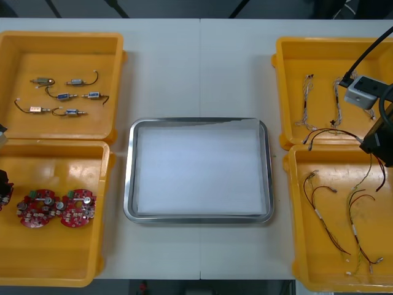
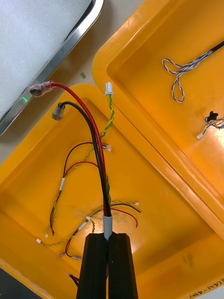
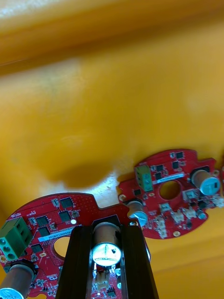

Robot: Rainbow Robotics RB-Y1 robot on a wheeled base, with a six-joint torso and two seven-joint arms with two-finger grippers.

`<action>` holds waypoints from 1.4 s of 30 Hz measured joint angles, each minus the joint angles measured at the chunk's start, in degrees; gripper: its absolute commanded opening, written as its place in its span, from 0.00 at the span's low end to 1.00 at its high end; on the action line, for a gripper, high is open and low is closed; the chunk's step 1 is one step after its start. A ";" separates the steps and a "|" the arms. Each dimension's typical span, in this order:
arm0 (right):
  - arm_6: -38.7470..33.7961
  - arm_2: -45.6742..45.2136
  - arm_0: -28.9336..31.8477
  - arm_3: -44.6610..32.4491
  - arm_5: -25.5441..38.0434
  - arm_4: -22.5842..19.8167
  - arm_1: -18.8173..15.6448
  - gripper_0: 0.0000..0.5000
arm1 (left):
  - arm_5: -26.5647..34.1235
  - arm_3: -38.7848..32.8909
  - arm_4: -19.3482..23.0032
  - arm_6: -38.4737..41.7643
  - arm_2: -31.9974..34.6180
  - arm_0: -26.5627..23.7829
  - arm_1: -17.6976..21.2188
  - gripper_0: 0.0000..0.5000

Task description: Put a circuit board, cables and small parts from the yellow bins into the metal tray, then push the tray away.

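My right gripper (image 2: 108,238) is shut on a red, black and yellow cable (image 2: 95,140), which it holds above the near right yellow bin (image 2: 154,233). From the front, that gripper (image 1: 376,145) sits over the bin's far edge and the cable (image 1: 325,131) arcs toward the metal tray (image 1: 129,178). My left gripper (image 3: 106,232) is shut on the metal cylinder of a round red circuit board (image 3: 46,217); a second board (image 3: 172,196) lies beside it. From the front, the left gripper (image 1: 2,184) is at the table's left edge, over the near left bin (image 1: 55,252).
One more board lies in the near left bin. The far left bin (image 1: 18,43) holds several small metal parts (image 1: 61,96). Blue and white cables (image 1: 319,98) lie in the far right bin (image 1: 288,55), and more red and yellow cables (image 1: 338,215) in the near right one.
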 measured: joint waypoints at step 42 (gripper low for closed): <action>0.00 0.02 -0.10 -0.18 0.04 -0.01 0.02 0.00 | 20.49 -20.39 1.62 46.08 -1.52 -23.39 -0.32 0.00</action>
